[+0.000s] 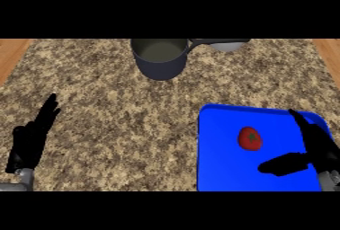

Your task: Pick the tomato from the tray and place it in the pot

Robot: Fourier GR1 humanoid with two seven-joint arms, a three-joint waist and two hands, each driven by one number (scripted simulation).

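Speckled granite made up my counter (119,117), the biggest thing before me, with a wooden strip (13,54) along each side edge. On it, at my lower right, lay the blue tray (225,175). Well apart from it, at the far middle of the counter, stood the dark grey pot (159,63), mouth open, its handle pointing right.

My left hand (28,139) rested near the left edge, fingers up and relaxed, holding nothing. My right hand (320,150) was over the tray's right part, fingers straight and thumb spread out to the left, grasping nothing. Smallest was the red tomato (249,138), lying on the tray just left of those fingers and beyond the thumb, apart from both as far as I could tell.

By my judgement nothing of the task was done. The tomato was not yet picked up, and I was only at the approach. Closing round it, lifting, carrying it across to the pot and letting go were all left.

The tray's near edge and my right wrist ran out of view. The pot's far rim was cut off, so I saw only part of its inside. A pale rounded thing (227,46) by the handle's end I could not identify. Nor could I tell whether my right hand hovered or touched the tray.
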